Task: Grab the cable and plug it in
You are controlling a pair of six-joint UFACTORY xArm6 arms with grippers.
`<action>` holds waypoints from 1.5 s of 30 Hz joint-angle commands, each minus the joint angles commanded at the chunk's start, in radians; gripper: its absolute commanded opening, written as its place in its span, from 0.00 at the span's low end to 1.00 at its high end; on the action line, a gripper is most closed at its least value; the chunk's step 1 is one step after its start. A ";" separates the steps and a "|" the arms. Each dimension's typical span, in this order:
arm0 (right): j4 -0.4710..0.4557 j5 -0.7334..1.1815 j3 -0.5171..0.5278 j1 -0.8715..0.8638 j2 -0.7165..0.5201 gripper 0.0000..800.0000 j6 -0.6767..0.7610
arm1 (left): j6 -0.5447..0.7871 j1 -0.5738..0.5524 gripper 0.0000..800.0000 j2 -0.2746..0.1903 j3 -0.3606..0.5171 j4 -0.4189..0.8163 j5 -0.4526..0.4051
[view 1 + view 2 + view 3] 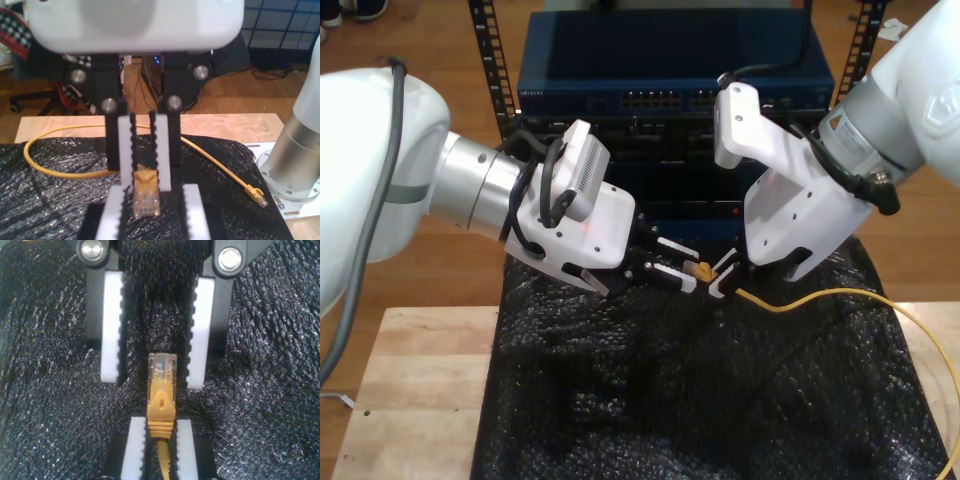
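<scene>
The yellow-orange cable (840, 296) runs across the black mat toward the exterior view's right. Its clear clip plug (162, 369) sticks out of my second gripper (160, 421), which is shut on the yellow boot just behind it. This is the arm on the exterior view's right, second gripper (725, 278). Facing it, my first gripper (152, 192) is open, its white pads (111, 210) on either side of the plug (146, 201) without touching it. In the exterior view the first gripper (686, 270) reaches in from the left. The cable loop (60, 172) lies behind the second gripper (145, 184).
A rack with a blue network switch (670, 100) stands behind the table. Black bubble-textured mat (670, 400) covers the middle, with bare wood (410, 400) at the exterior view's left. The cable's other plug (256, 196) lies beside a silver arm base (295, 150).
</scene>
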 joint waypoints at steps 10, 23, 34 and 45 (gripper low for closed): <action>0.000 0.000 0.000 0.000 0.000 0.06 -0.002 | 0.006 0.000 0.00 -0.002 -0.002 0.000 -0.003; 0.002 0.002 -0.041 -0.003 0.018 0.94 -0.060 | -0.008 0.038 0.00 0.012 -0.002 -0.002 0.006; -0.002 0.003 -0.089 -0.015 0.003 0.98 -0.063 | -0.049 0.130 0.00 0.117 -0.032 -0.098 0.107; -0.003 -0.003 -0.061 -0.011 -0.118 0.98 -0.160 | -0.201 0.195 0.00 0.169 -0.071 -0.098 0.198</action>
